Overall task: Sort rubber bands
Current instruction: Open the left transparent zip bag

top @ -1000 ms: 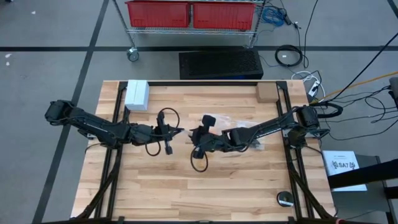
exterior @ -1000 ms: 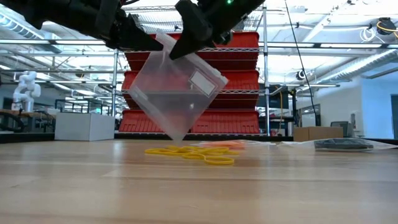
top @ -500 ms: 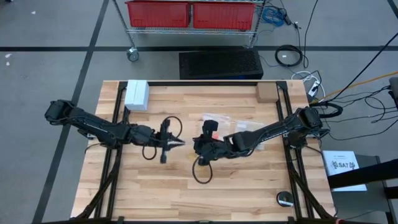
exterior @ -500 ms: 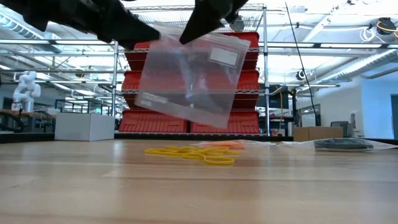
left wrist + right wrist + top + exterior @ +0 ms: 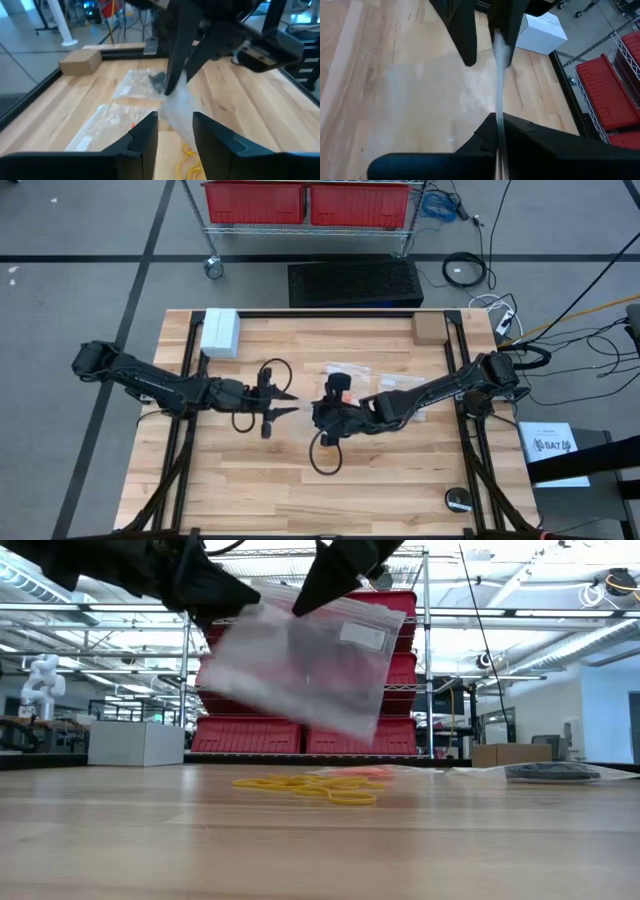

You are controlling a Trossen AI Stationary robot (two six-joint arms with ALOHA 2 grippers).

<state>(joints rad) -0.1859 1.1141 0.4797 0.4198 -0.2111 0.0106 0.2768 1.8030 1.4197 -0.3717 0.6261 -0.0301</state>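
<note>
A robotics lab or workshop is indicated: red storage bins (image 5: 307, 202) are kept on wheeled wire shelving (image 5: 310, 650), cables (image 5: 466, 270) are strewn over grey flooring, and further workbenches (image 5: 40, 730) are seen beyond.

Two arms meet over the middle of the desk (image 5: 300, 480).

The left gripper (image 5: 287, 404) points at the right gripper (image 5: 318, 414), fingers spread, the two just apart. An orange patch (image 5: 340, 385) shows just behind the right gripper, with clear bags (image 5: 385, 383) lying beside its arm. A white box (image 5: 220, 331) sits well behind the left gripper, a brown box (image 5: 427, 328) well behind the right, and a round black object (image 5: 458, 500) near the desk's front right corner.
</note>
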